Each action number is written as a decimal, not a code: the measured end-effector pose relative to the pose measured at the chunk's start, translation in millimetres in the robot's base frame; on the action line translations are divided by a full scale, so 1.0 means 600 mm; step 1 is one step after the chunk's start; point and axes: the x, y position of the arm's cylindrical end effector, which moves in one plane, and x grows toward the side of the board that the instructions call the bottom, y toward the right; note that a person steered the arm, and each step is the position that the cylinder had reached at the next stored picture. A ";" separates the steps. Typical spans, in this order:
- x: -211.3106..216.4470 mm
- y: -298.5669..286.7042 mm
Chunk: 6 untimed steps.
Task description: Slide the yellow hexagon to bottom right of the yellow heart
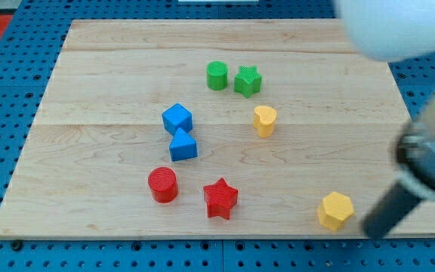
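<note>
The yellow hexagon (335,210) lies near the bottom right of the wooden board (97,91). The yellow heart (263,120) stands well above it and to its left, right of the board's centre. My tip (368,231) is at the end of the dark rod that comes in from the view's right. The tip is just right of and slightly below the yellow hexagon, with a small gap showing between them.
A green cylinder (217,75) and a green star (247,81) sit near the top centre. A blue cube (177,119) and a second blue block (183,145) touch at the centre left. A red cylinder (162,185) and a red star (220,198) lie at the bottom centre. The blurred arm (429,151) fills the right edge.
</note>
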 end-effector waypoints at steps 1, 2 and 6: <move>-0.015 -0.017; -0.081 -0.019; -0.178 -0.156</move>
